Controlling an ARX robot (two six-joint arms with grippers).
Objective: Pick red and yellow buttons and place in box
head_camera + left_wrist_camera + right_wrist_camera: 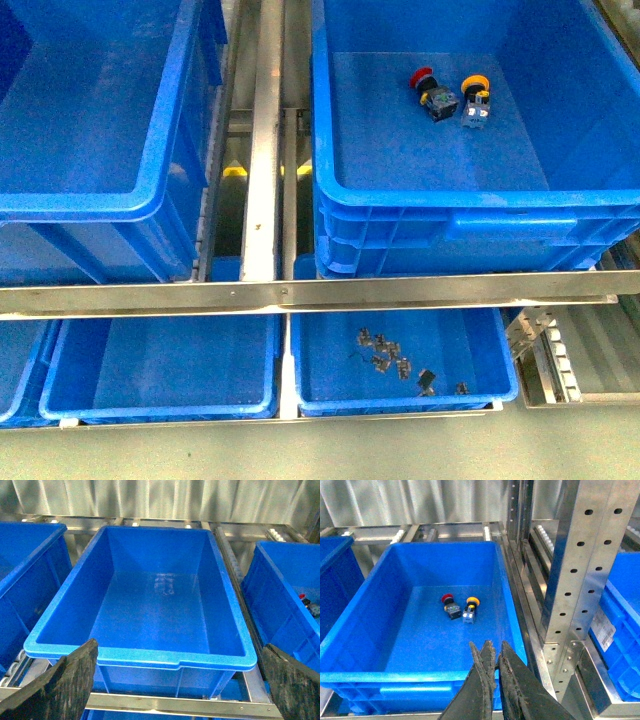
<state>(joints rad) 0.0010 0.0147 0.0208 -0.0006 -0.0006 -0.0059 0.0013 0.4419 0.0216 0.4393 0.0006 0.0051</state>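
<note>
**Claws empty, both buttons already lying in a deep blue crate**

My right claw [495, 652] has its fingers pressed together with nothing between them, hanging just outside the near rim of the deep blue crate [350, 672]. Ahead of it and below, on the crate floor, lie the red button [449, 605] and the yellow button [470, 609], side by side and nearly touching, both tipped over on their blocky bodies. The front view shows the same pair, red button [428, 88] and yellow button [474, 98], toward the far part of the right-hand crate [420, 195].

My left claw [175, 680] stands apart, its two dark fingers [65, 685] wide at either edge of its wrist view, holding nothing. Straight ahead of it sits a second deep blue crate [140, 655], and I see nothing inside it.

How far along: if the crate in front of my right claw is the target box, both buttons are in and I judge the task finished. If instead that crate is the supply and the empty one before my left claw is the target, nothing has been placed yet and both picks remain. The pictures alone do not settle which.

Below the rail, a shallow tray [310, 395] holds small dark metal parts [385, 352], no part of this job.
</note>
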